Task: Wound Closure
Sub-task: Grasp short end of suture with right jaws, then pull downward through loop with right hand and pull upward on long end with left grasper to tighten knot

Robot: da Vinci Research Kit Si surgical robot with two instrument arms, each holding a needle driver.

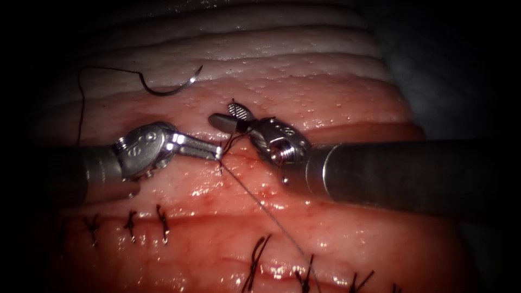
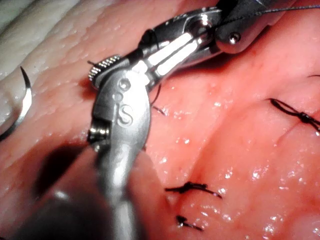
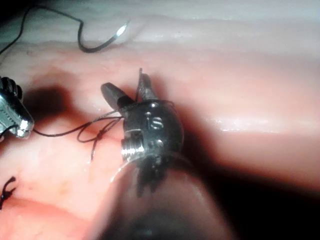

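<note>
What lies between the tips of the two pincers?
In the endoscope view, dark thread loops between the left pincer and the right pincer, above the tissue.

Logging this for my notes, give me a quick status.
Left tool shut on thread. Right tool open, thread looped around it. Needle lying free on tissue, far side.

Pink-red, glistening tissue (image 1: 325, 228) is seen, banded pale cream beyond the silver-grey needle (image 1: 171, 87). Dark, near-black thread (image 1: 81, 103) is shown trailing from the needle. Black stitches (image 1: 163, 222) are dotted across the tissue nearer than the needle, among red fluid (image 1: 255, 187) specks.
</note>
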